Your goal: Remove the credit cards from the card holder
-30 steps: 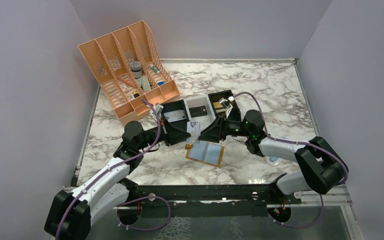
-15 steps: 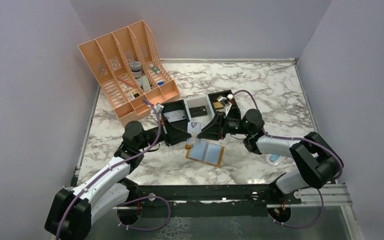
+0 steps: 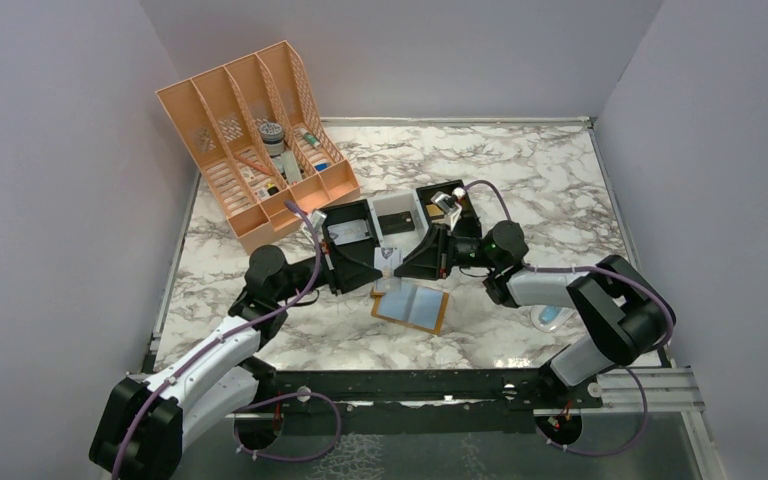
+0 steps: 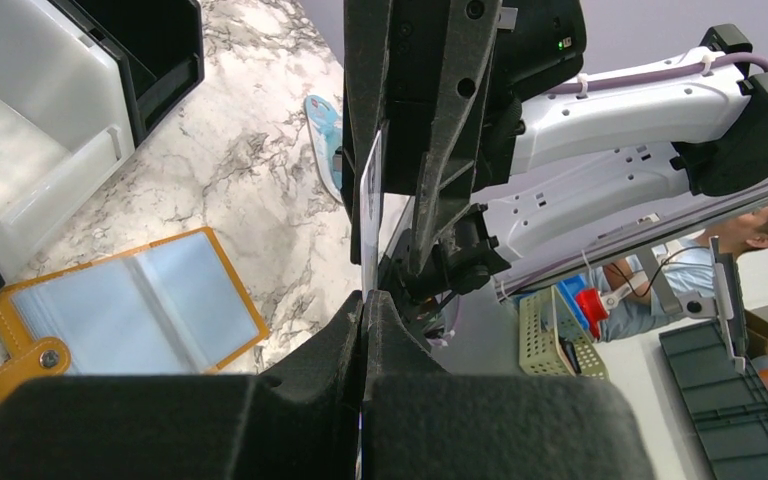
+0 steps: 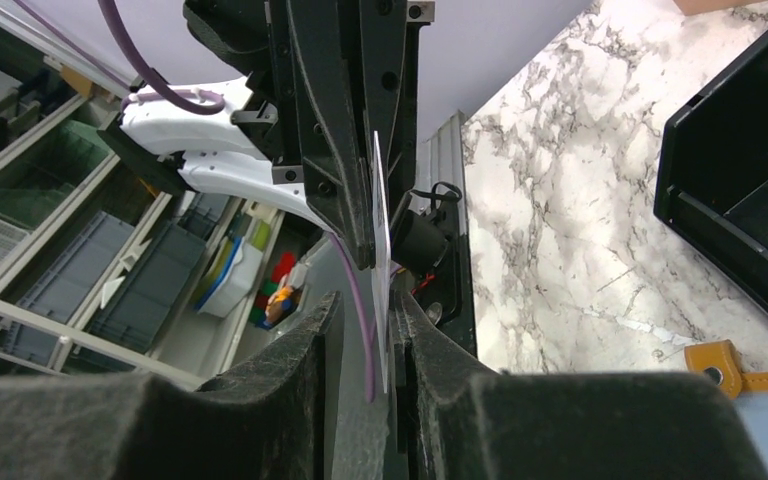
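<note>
The card holder lies open flat on the marble, tan edged with pale blue panels, and shows in the left wrist view; its tan snap tab shows in the right wrist view. Above its far end a credit card is held flat in the air. My left gripper is shut on the card's left edge. My right gripper faces it from the right; its jaws straddle the card's other edge, one finger against the card, a gap showing at the other.
An orange file organizer stands at the back left. Two black bins with a white one between them sit in a row just behind the grippers. A clear-blue packet lies by the right arm. Grey walls enclose the table.
My right gripper's jaws have narrowed around the card's edge. The left gripper and the card holder have stayed in place.
</note>
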Tool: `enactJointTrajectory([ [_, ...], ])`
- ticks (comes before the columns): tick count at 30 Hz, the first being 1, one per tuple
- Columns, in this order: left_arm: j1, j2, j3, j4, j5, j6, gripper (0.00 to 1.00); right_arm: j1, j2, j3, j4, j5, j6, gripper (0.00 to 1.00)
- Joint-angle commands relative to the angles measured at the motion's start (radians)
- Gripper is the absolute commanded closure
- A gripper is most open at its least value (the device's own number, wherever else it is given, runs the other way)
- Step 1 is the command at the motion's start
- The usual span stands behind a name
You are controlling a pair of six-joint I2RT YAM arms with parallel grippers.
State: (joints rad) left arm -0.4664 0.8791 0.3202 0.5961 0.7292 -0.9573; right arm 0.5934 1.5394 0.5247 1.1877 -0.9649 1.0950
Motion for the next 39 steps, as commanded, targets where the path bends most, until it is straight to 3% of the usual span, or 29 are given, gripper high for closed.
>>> enactJointTrajectory([
  [1, 0.004, -0.009, -0.014, 0.031, 0.006, -0.011, 1.00, 0.003, 0.017, 0.020, 0.084, -0.019, 0.036, 0.77],
  [6, 0.004, -0.001, -0.013, 0.036, 0.001, -0.018, 1.00, 0.021, 0.011, 0.034, -0.006, -0.003, -0.016, 0.78],
  [11, 0.005, 0.003, -0.014, 0.051, 0.005, -0.023, 1.00, 0.037, 0.029, 0.030, 0.016, 0.043, 0.004, 0.80],
  [21, 0.004, -0.013, -0.028, 0.051, -0.006, -0.031, 1.00, 0.042, 0.036, -0.002, 0.063, 0.096, 0.022, 0.99],
  [32, 0.005, 0.002, -0.017, 0.051, -0.050, -0.013, 1.00, 0.041, -0.063, -0.008, -0.123, 0.099, -0.094, 0.99],
  [39, 0.005, 0.021, -0.015, 0.051, -0.044, -0.019, 1.00, 0.042, -0.085, 0.010, -0.145, 0.080, -0.092, 0.99],
])
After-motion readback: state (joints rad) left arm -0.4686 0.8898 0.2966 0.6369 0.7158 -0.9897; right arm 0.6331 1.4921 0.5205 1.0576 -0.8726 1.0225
